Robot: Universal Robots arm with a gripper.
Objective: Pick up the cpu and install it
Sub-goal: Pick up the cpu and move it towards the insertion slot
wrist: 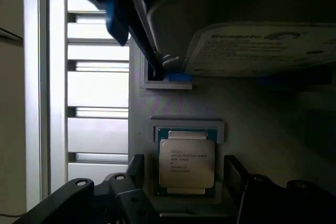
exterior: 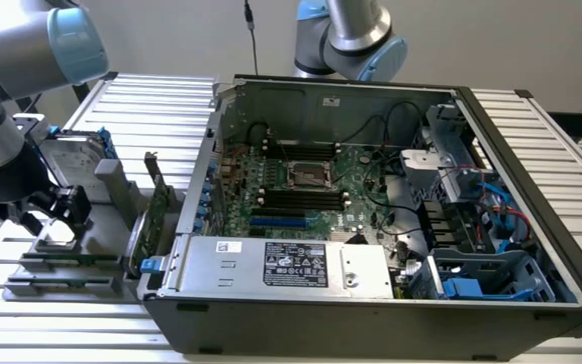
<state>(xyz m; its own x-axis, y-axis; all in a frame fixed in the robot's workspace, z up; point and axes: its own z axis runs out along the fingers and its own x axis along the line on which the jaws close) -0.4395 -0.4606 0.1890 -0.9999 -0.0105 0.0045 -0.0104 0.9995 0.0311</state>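
Arm (exterior: 3,114) bent low, hand (exterior: 57,218) facing dwn, fingers (wrist: 234,170) apart

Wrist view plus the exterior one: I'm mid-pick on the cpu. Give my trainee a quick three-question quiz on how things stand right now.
1. True or false: the gripper is shut on the cpu.
2. Where does the cpu lie? A) inside the computer case B) in a recess of the grey holder C) lifted clear in the air
3. Short answer: what stands beside the cpu's recess, its label showing?

Key:
1. False. The fingers stand open, one on each side of the cpu, apart from it.
2. B.
3. The hard drive.
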